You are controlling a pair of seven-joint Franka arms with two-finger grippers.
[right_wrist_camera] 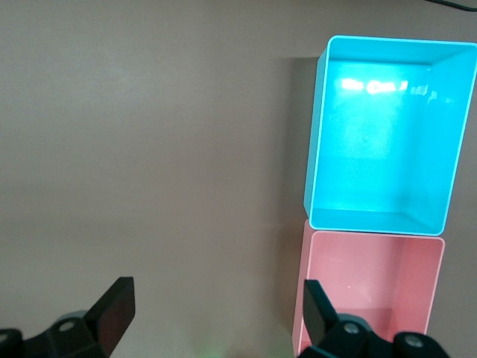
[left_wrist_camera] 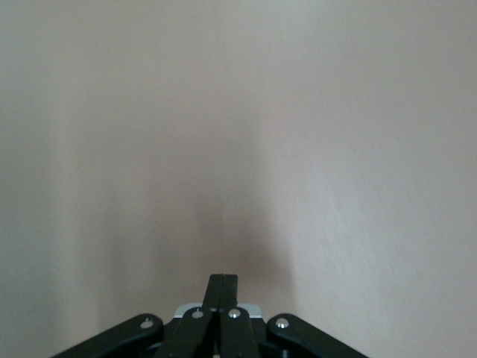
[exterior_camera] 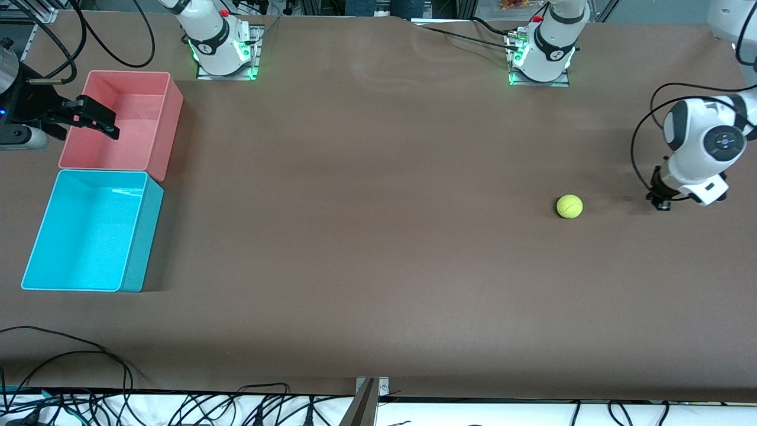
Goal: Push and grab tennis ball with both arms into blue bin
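Note:
The tennis ball [exterior_camera: 569, 206] lies on the brown table toward the left arm's end. My left gripper [exterior_camera: 662, 203] is low over the table beside the ball, a short gap toward the left arm's end from it. It is shut and empty in the left wrist view [left_wrist_camera: 223, 277], where the ball is out of view. The blue bin [exterior_camera: 89, 231] stands empty at the right arm's end and shows in the right wrist view [right_wrist_camera: 380, 134]. My right gripper [exterior_camera: 102, 123] is open and empty over the pink bin's inner rim, seen in its wrist view [right_wrist_camera: 216, 306].
The pink bin [exterior_camera: 124, 118] stands empty right next to the blue bin, farther from the front camera; it also shows in the right wrist view [right_wrist_camera: 365, 291]. Brown table stretches between the ball and the bins. Cables hang along the table's front edge [exterior_camera: 177, 408].

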